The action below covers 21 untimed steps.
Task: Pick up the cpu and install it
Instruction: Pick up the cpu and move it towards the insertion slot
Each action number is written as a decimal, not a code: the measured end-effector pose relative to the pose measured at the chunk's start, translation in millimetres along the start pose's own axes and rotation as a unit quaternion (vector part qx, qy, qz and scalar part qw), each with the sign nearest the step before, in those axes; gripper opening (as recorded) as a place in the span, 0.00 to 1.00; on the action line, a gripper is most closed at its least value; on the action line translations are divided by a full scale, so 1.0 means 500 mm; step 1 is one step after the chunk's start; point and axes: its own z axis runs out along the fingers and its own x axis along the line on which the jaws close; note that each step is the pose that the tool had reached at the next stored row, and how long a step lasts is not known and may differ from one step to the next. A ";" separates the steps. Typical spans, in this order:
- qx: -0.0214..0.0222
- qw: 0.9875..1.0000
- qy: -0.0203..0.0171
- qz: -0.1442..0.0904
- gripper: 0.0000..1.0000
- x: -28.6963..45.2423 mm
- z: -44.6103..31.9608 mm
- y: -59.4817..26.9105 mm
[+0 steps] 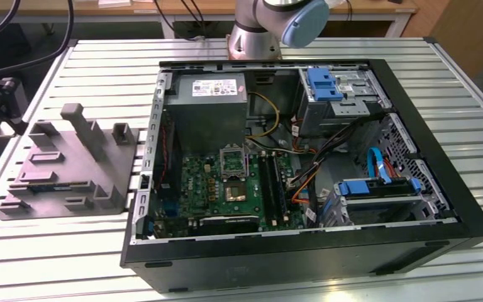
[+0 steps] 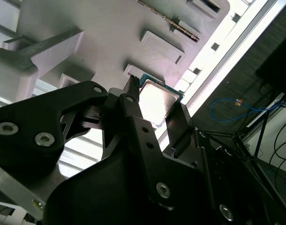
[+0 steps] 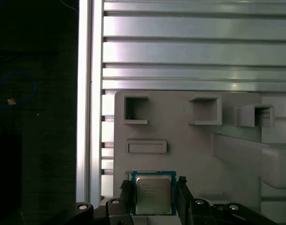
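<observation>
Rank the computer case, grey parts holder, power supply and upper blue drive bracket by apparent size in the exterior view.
1. computer case
2. grey parts holder
3. power supply
4. upper blue drive bracket
Holder versus power supply is unsure: the supply sits farther back.

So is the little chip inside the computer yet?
Not yet. Done: the tool is right at the chip, as both wrist views show. In hand: the chip is held between the jaws. Left: fitting it into the socket on the green board, where no silver chip sits.
</observation>
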 end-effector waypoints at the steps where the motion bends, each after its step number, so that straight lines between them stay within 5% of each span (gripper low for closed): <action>1: 0.000 1.000 0.000 0.000 0.47 0.000 -0.001 0.000; 21: 0.000 1.000 0.000 0.000 0.47 0.000 -0.010 0.000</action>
